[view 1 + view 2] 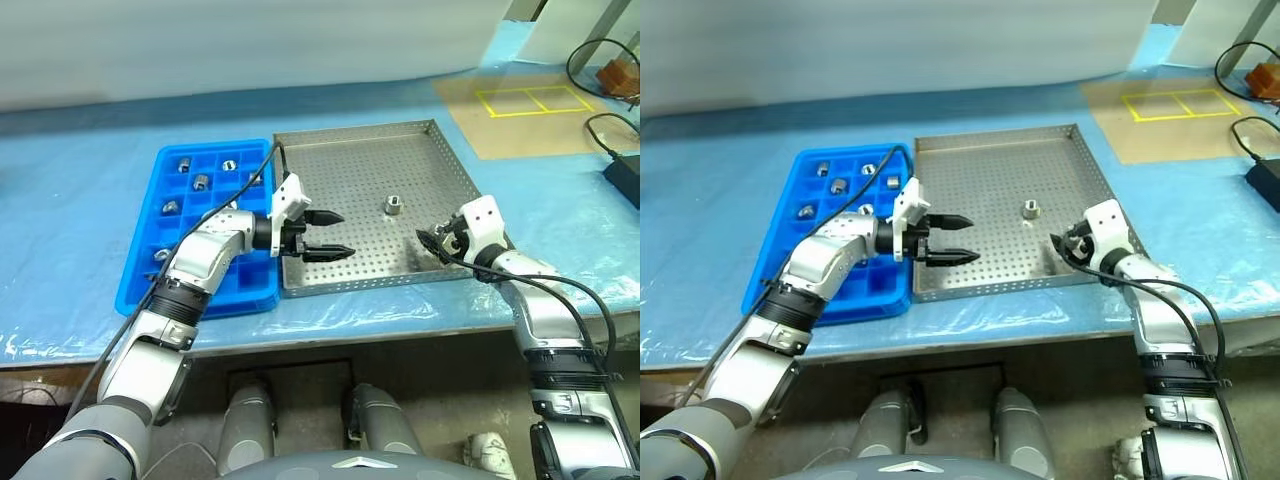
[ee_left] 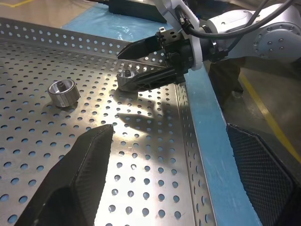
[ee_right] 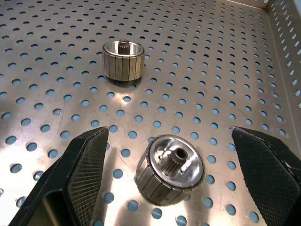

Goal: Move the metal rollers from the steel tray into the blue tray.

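Note:
The steel tray [image 1: 350,170] lies mid-table with the blue tray [image 1: 200,292] against its left side. Several metal rollers [image 1: 201,182] sit in the blue tray's compartments. One roller [image 1: 393,206] stands alone on the perforated floor. A second roller [image 3: 170,170] stands on the floor near the tray's front right corner, between the spread fingers of my right gripper [image 1: 432,244], which is open and not closed on it. My left gripper [image 1: 325,235] hangs open and empty over the steel tray's front left part, pointing right toward the loose roller [image 2: 62,92] and the right gripper [image 2: 121,70].
A pale blue sheet [image 1: 80,200] covers the table. At the back right lie a brown board with yellow tape [image 1: 525,105], black cables [image 1: 600,60] and a dark box [image 1: 625,178]. The table's front edge runs just below both trays.

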{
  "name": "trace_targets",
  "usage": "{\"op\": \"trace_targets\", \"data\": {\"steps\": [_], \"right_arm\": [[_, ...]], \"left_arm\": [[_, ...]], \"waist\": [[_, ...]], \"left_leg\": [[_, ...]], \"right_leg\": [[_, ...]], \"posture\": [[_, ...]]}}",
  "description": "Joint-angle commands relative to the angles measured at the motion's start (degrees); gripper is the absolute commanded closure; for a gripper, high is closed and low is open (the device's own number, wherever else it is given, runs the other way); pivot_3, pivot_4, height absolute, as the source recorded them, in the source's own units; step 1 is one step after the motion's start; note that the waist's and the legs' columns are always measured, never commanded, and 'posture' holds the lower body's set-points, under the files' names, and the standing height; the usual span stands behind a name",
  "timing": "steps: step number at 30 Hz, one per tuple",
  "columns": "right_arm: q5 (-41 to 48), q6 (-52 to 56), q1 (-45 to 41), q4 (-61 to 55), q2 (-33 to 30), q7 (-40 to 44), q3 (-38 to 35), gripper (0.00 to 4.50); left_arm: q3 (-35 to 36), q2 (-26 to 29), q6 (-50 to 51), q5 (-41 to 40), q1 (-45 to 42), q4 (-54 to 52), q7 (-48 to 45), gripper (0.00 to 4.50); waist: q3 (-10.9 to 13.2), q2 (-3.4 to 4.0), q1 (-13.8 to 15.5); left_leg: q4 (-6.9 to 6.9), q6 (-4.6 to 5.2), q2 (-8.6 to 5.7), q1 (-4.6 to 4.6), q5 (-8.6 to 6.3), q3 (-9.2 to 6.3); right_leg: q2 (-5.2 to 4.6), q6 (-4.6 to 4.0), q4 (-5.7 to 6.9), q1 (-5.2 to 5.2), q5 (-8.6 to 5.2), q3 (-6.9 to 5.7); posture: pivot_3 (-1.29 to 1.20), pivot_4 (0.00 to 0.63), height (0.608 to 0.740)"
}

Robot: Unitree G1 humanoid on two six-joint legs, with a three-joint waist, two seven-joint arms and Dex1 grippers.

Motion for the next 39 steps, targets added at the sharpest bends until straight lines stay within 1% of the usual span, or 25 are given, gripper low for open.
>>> {"op": "trace_targets", "data": {"steps": [1,3,9,18,19,21,23,24,27,30,31,39], "right_arm": [[0.0,-1.6,-0.7,3.3,0.3,-2.2,-1.3,0.18],[0.0,-2.6,-0.9,5.7,0.5,-2.7,-1.1,0.18],[0.0,-4.7,-1.6,10.7,1.2,-2.2,0.2,0.18],[-0.4,-5.5,-2.3,12.2,1.7,-0.6,2.6,0.18],[-0.1,-5.8,-2.2,12.1,1.8,-0.1,2.8,0.58],[-0.2,-5.9,-2.1,11.9,1.8,-0.3,2.9,1.14],[-0.8,-5.6,-2.7,12.3,1.8,-1.6,2.7,1.80],[-0.9,-5.5,-2.9,12.6,1.7,-1.6,2.7,1.80],[-1.0,-6.0,-2.7,12.5,1.3,-1.0,3.1,2.56],[-1.6,-6.2,-3.0,13.4,1.2,-1.8,3.0,3.55],[-1.1,-6.6,-2.9,13.1,1.3,-1.3,2.8,3.66],[-0.8,-5.8,-4.6,10.5,1.6,-2.0,2.9,3.66]], "left_arm": [[0.7,-0.2,-0.9,0.4,-1.4,-1.2,-0.5,0.45],[0.9,-0.3,-0.6,0.3,-1.3,-1.7,-0.4,0.45],[1.4,0.1,0.9,-0.4,-0.8,-4.0,-0.3,0.45],[1.6,0.1,1.7,-0.2,-0.5,-4.8,0.7,0.45],[1.6,0.1,1.7,-0.1,-0.4,-4.9,0.8,0.45],[1.5,0.2,1.8,0.0,-0.3,-5.0,1.0,0.45],[1.5,0.2,1.9,0.1,-0.3,-5.1,1.1,0.45],[1.5,0.2,1.9,0.1,-0.3,-5.1,1.2,0.45],[1.4,0.1,1.7,0.2,-0.4,-4.7,1.4,0.45],[1.4,0.1,1.5,0.3,-0.5,-4.5,1.7,0.45],[1.4,0.0,1.5,0.3,-0.5,-4.6,1.7,0.45],[2.0,0.0,1.5,0.5,-0.2,-4.8,2.9,0.45]], "waist": [[0.0,0.00,0.0],[0.0,0.00,-0.1],[0.0,-0.05,0.2],[-0.1,-0.09,0.0],[-0.1,-0.11,-0.2],[-0.1,-0.11,-0.4],[-0.1,-0.12,-0.6],[-0.1,-0.12,-0.7],[-0.1,-0.12,-0.9],[-0.1,-0.15,-1.0],[-0.1,-0.15,-1.0],[-0.1,-0.15,-1.1]], "left_leg": [[-0.01,-0.01,0.00,0.11,0.00,0.00],[-0.02,-0.02,0.02,0.23,0.01,0.00],[-0.05,0.03,0.01,0.19,-0.03,0.00],[0.04,0.08,0.03,0.28,-0.06,0.00],[0.03,0.07,0.03,0.28,-0.06,0.00],[0.02,0.07,0.02,0.28,-0.06,0.00],[-0.01,0.07,0.03,0.28,-0.06,0.00],[-0.03,0.07,0.03,0.28,-0.06,0.00],[-0.04,0.07,0.02,0.28,-0.06,0.00],[-0.04,0.07,0.02,0.27,-0.06,0.00],[-0.03,0.07,0.02,0.28,-0.06,0.00],[-0.07,0.06,0.01,0.27,-0.06,0.01]], "right_leg": [[0.00,0.00,0.00,0.09,0.00,0.00],[0.00,0.00,0.00,0.20,0.00,0.00],[-0.01,0.00,-0.11,0.23,-0.01,-0.01],[-0.02,0.01,-0.14,0.35,0.00,-0.01],[-0.02,0.01,-0.14,0.35,0.00,-0.01],[-0.02,0.01,-0.15,0.34,0.00,-0.01],[-0.02,0.01,-0.16,0.33,0.00,-0.01],[-0.02,0.01,-0.17,0.33,0.00,-0.01],[-0.02,0.01,-0.19,0.33,0.00,-0.01],[-0.02,0.01,-0.21,0.33,0.00,-0.01],[-0.02,0.01,-0.22,0.33,0.00,0.00],[-0.02,0.02,-0.25,0.30,-0.01,0.00]], "posture": [[-0.33,0.150,0.740],[-0.33,0.150,0.740],[-0.31,0.150,0.740],[-0.31,0.150,0.740],[-0.30,0.150,0.740],[-0.30,0.150,0.740],[-0.30,0.150,0.740],[-0.31,0.150,0.740],[-0.31,0.150,0.740],[-0.30,0.150,0.740],[-0.30,0.150,0.740],[-0.30,0.150,0.740]]}}
